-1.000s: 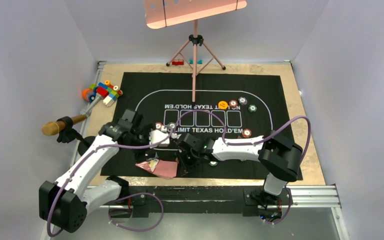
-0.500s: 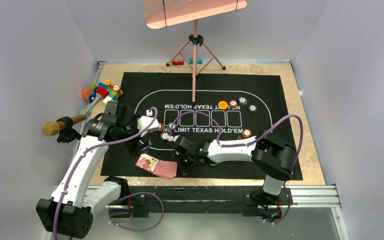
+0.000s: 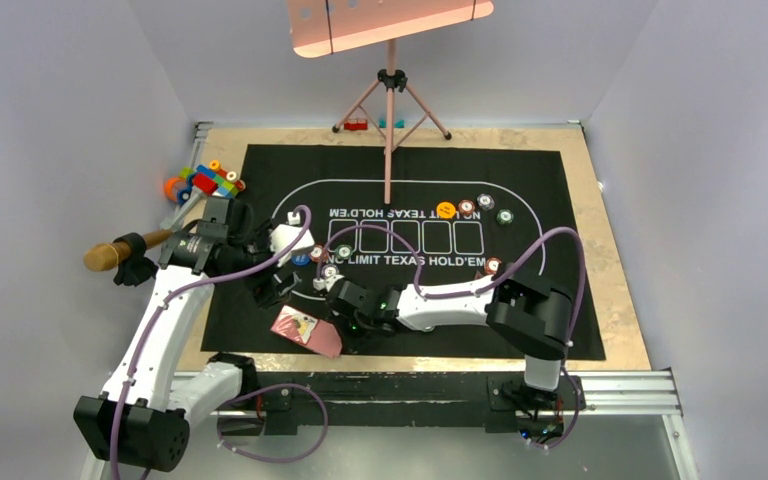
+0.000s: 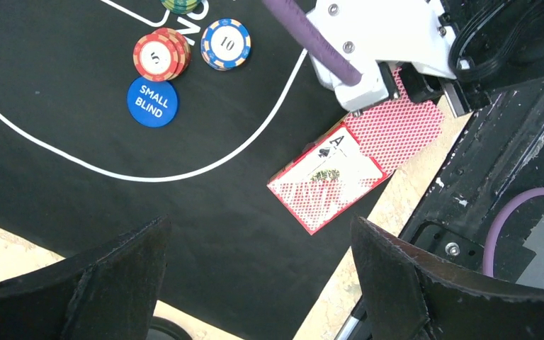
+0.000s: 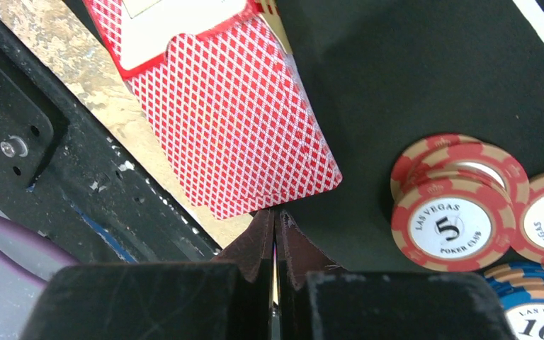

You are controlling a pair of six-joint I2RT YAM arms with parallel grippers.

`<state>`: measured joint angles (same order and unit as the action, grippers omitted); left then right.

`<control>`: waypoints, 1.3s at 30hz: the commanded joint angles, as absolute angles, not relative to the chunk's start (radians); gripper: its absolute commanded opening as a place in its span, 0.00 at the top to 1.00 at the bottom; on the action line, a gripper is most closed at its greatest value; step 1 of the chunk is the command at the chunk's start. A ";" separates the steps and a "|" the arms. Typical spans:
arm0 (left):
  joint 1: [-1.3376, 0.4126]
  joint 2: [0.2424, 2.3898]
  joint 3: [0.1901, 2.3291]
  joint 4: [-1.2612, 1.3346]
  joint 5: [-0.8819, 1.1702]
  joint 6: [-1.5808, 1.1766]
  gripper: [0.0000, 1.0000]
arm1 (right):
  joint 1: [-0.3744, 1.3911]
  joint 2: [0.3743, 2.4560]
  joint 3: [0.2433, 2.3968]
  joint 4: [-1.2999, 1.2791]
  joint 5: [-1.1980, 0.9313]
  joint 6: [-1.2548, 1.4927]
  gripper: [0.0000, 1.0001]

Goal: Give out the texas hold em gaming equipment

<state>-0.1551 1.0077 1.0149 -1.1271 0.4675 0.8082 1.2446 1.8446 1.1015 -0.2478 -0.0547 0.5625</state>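
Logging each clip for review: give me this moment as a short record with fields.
left gripper: open, over the mat, holding nothing
right gripper: shut, tips at the edge of the red-backed cards; whether one is pinched is unclear
near chips: red 5 stack and blue 10 chip beside the Small Blind button
far side: orange button, red chip, grey chip, green chip in a cluster
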 commanded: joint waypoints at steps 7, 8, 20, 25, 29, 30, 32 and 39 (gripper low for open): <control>-0.144 0.989 1.041 -1.157 0.466 0.868 0.00 | 1.270 1.899 1.206 -0.259 0.036 0.519 1.00; -0.144 0.987 1.037 -1.157 0.465 0.872 0.00 | 1.270 1.904 1.214 -0.259 0.041 0.519 1.00; -0.144 1.000 0.960 -1.158 0.444 1.020 0.00 | 1.270 1.807 1.127 -0.201 0.066 0.559 1.00; -0.144 1.019 0.972 -1.178 0.463 1.039 0.00 | 1.269 1.810 1.097 -0.184 0.059 0.559 1.00; -0.144 0.995 0.961 -1.186 0.460 1.064 0.00 | 1.270 1.854 1.122 -0.173 0.051 0.542 1.00; -0.144 0.987 0.953 -1.185 0.453 1.073 0.00 | 1.270 1.867 1.132 -0.172 0.046 0.536 1.00; -0.144 0.985 0.947 -1.190 0.445 1.083 0.00 | 1.270 1.893 1.154 -0.167 0.035 0.532 1.00; -0.144 1.004 0.964 -1.196 0.456 1.089 0.00 | 1.267 1.945 1.210 -0.137 0.042 0.530 1.00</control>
<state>-0.1509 1.0004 0.9531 -1.1915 0.4313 1.0531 1.2690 1.9099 1.1690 -0.1741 0.0311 0.5415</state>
